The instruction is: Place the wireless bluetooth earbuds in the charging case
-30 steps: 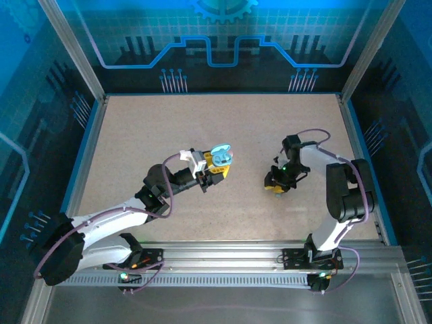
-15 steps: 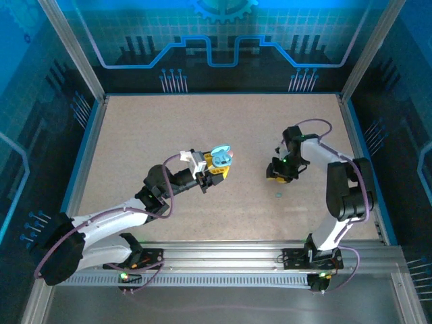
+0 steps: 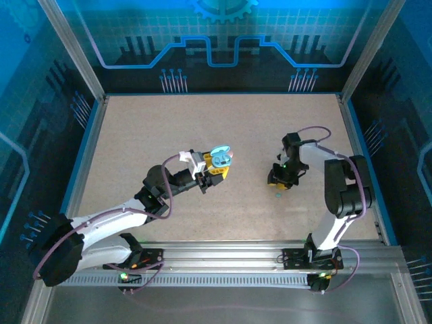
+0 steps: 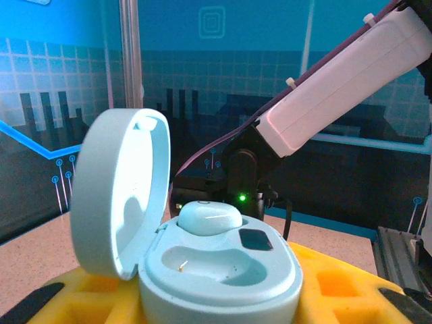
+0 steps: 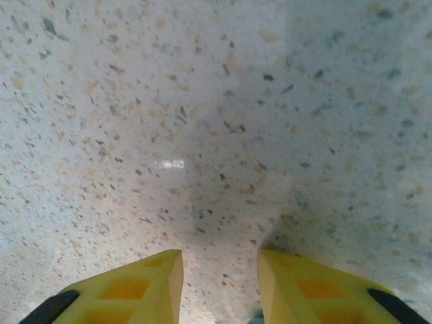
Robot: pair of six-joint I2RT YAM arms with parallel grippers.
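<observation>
My left gripper is shut on a pale teal charging case, held off the table at about the centre with its lid open. In the left wrist view the case sits between my yellow fingers, lid swung up to the left. One pale earbud sits in the far slot; the near slot is empty. My right gripper points down at the table, right of centre. A tiny pale blue earbud lies on the table just in front of it. The right gripper is open, bare table between its fingers, a teal speck at the frame's bottom edge.
The speckled beige table is bounded by an aluminium frame with blue walls. The right arm's white link and its cable cross the background of the left wrist view. Both arm bases stand on the rail at the near edge.
The right gripper pulled back off the table, leaving the small earbud lying there, then came down toward it again. The left arm and the case have not moved.
</observation>
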